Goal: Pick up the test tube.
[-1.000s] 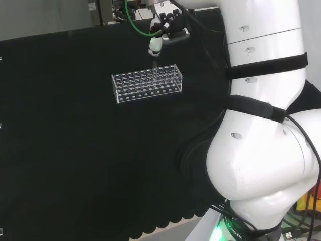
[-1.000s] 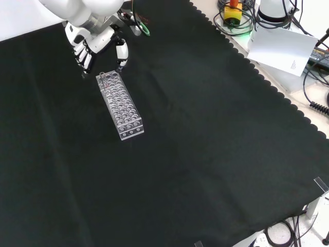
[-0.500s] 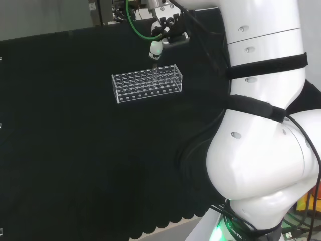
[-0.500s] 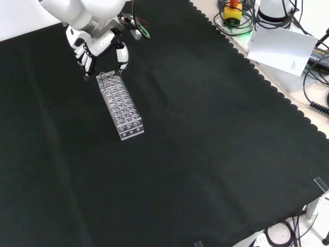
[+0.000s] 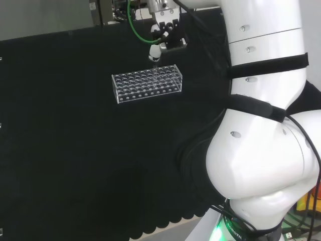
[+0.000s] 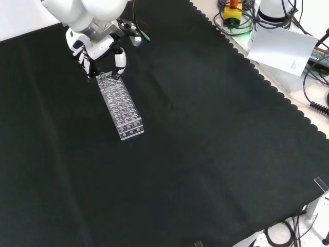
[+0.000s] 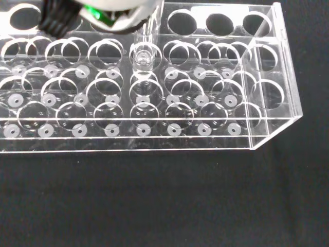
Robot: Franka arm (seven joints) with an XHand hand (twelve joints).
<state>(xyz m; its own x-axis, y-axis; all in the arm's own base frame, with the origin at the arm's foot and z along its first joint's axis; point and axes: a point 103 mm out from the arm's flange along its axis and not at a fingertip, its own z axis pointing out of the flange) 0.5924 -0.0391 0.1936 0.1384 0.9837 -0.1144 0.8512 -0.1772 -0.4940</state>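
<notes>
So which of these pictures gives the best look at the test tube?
The wrist view: the test tube stands upright in the clear rack, its rounded bottom close and plain. In the front view it is a faint glint at the rack's far end; the head view barely shows it.

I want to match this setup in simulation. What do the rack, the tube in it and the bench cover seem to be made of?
The rack looks like clear, glossy acrylic: see-through walls with bright edges. The test tube is clear glass or plastic; the look leaves that open. The cover is matte black cloth with a scalloped hem.
</notes>
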